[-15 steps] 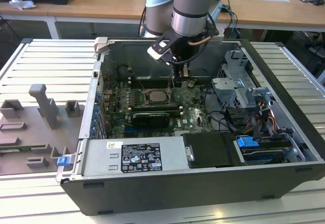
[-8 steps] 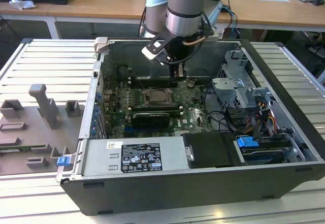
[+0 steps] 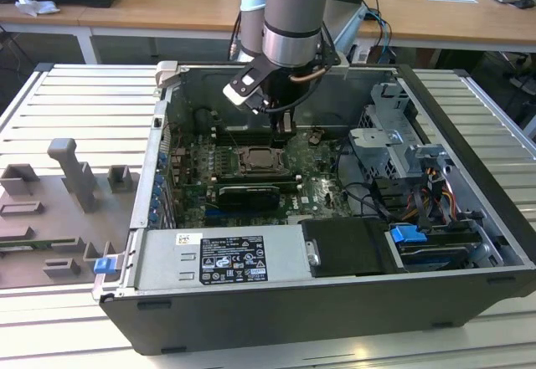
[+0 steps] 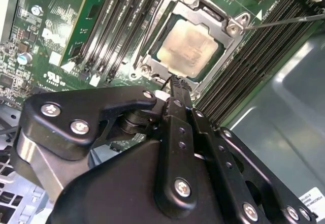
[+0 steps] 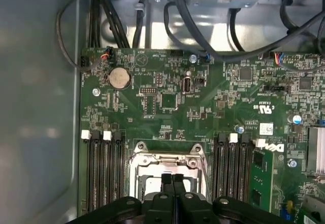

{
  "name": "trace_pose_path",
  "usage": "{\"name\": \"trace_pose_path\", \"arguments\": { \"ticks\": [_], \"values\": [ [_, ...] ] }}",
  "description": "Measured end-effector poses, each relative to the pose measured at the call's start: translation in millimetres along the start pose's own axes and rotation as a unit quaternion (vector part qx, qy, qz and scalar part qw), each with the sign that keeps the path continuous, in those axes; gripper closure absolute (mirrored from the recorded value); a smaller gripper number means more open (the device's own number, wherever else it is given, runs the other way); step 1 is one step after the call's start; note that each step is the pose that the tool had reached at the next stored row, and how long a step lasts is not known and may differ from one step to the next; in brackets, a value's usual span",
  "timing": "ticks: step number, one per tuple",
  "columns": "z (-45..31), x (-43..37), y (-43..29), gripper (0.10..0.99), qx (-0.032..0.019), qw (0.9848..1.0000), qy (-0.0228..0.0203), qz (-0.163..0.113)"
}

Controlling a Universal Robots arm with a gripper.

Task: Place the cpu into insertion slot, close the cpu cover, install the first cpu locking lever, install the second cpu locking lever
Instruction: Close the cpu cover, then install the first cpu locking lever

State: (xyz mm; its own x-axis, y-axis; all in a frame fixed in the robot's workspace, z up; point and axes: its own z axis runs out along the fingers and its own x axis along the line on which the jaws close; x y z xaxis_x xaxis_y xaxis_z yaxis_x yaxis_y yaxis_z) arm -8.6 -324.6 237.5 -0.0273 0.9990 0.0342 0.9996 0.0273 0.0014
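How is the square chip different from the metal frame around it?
The cpu is a solid, pale beige square; the cover is a silvery frame with a big window in it. The cpu sits in the middle; the cover lies around its edges. The cover is a bit bigger than the cpu. Both are flat, square and look like metal.

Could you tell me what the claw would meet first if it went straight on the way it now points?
Probably the cover rim beside the cpu, just under the shut claw; depth is unclear.
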Motion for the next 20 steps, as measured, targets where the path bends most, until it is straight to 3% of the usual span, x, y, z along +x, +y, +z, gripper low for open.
{"name": "trace_pose_path", "arguments": {
  "ticks": [6, 14, 20],
  "values": [
    [1.4, 1.6, -6.4, 0.98, 0.0001, 1.0, 0.0001, -0.003],
    [2.1, 4.3, -20.8, 0.98, 0.0001, 1.0, 0.0001, -0.003],
    [0.8, 4.6, -24.1, 0.98, 0.0001, 1.0, 0.0004, -0.003]
  ]
}}
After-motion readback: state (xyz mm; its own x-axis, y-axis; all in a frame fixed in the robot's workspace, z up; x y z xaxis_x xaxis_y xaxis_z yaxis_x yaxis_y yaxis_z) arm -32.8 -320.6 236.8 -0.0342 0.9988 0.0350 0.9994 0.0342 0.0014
